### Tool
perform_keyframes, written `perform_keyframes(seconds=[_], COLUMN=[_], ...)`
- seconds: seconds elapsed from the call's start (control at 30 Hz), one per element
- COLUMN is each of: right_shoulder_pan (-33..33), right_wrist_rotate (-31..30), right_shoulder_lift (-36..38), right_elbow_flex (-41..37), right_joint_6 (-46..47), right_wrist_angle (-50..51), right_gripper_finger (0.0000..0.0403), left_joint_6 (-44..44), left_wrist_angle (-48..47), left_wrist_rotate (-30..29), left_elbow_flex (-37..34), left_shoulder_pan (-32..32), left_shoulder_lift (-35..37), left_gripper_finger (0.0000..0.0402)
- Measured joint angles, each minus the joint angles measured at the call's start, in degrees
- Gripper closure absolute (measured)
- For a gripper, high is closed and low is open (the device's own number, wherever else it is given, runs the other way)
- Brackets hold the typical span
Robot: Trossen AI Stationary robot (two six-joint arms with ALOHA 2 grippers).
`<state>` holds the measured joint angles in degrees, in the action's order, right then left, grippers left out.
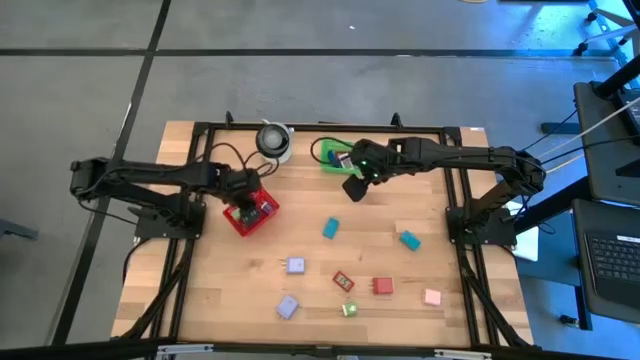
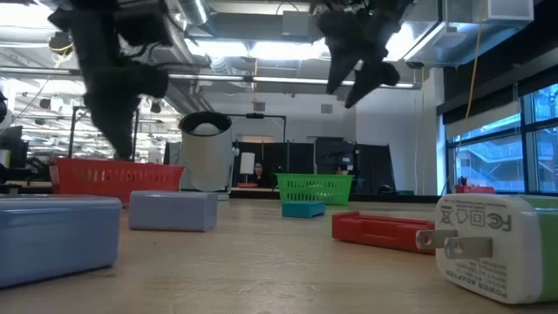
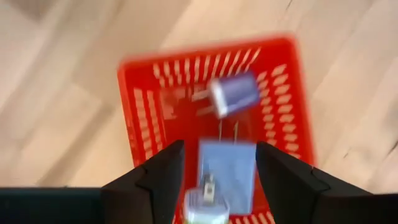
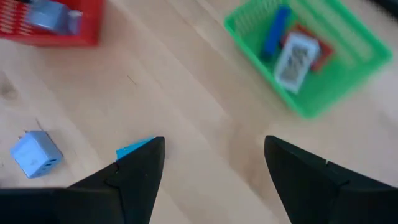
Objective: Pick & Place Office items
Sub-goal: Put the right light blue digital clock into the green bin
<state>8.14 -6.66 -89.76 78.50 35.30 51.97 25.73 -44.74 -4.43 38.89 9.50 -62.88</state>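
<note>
Left gripper [image 3: 214, 180] hovers spread and empty over the red basket [image 1: 250, 213], lavender plugs [image 3: 233, 94] inside; right gripper [image 4: 214, 168], spread, near the green basket [image 1: 333, 155]; remaining office items [image 1: 330, 228] lie scattered on the table [image 1: 200, 290], awaiting the next pick.

The wooden table [image 1: 210, 300] is carrying a red basket [image 1: 251, 213] near its left side. Everything else is lying relative to it: a green basket [image 1: 331, 154] and a white cylinder [image 1: 273, 141] behind it toward the far edge, and the small office items [image 1: 331, 229] scattered in front and to its right, well apart from it.
</note>
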Motion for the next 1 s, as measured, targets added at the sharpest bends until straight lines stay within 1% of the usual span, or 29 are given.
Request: perform_keyframes(seconds=[0.13,0.2,0.27,0.33,0.4,0.53,0.6,0.77,1.0], right_shoulder_pan=[-0.5,-1.4,-2.3,-3.0,-3.6,-4.4,-4.7,-5.0,-5.2], right_wrist_rotate=[-0.3,-1.3,-1.3,0.6,3.8,11.6,14.2,19.4,24.0], right_shoulder_lift=[0.0,0.0,0.0,0.0,-0.1,-0.1,-0.1,-0.1,-0.1], right_elbow_flex=[-0.3,-1.7,-4.0,-7.3,-11.3,-19.2,-22.4,-28.8,-35.2], right_joint_6=[9.8,14.2,17.4,18.9,19.8,19.4,18.8,18.7,19.8], right_wrist_angle=[11.1,15.7,18.7,19.5,17.9,11.4,8.5,3.6,-1.9], right_gripper_finger=[0.0127,0.0127,0.0127,0.0127,0.0127,0.0127,0.0127,0.0127,0.0127], left_joint_6=[-3.3,-4.7,-5.9,-6.5,-7.4,-10.2,-11.0,-11.5,-11.5], left_wrist_angle=[0.0,0.0,0.1,0.1,0.2,0.7,1.4,1.5,1.5], left_wrist_rotate=[-0.8,-1.1,-1.8,-3.1,-4.0,-4.1,-4.6,-5.2,-5.2], left_elbow_flex=[3.5,5.0,6.3,7.1,7.9,8.6,8.7,8.7,8.7], left_shoulder_pan=[0.9,1.3,1.6,1.7,1.7,1.7,1.7,1.7,1.7], left_shoulder_lift=[0.0,0.0,0.0,0.0,0.0,0.0,0.0,0.0,0.0], left_gripper_finger=[0.0206,0.0206,0.0206,0.0207,0.0207,0.0206,0.0206,0.0209,0.0210])
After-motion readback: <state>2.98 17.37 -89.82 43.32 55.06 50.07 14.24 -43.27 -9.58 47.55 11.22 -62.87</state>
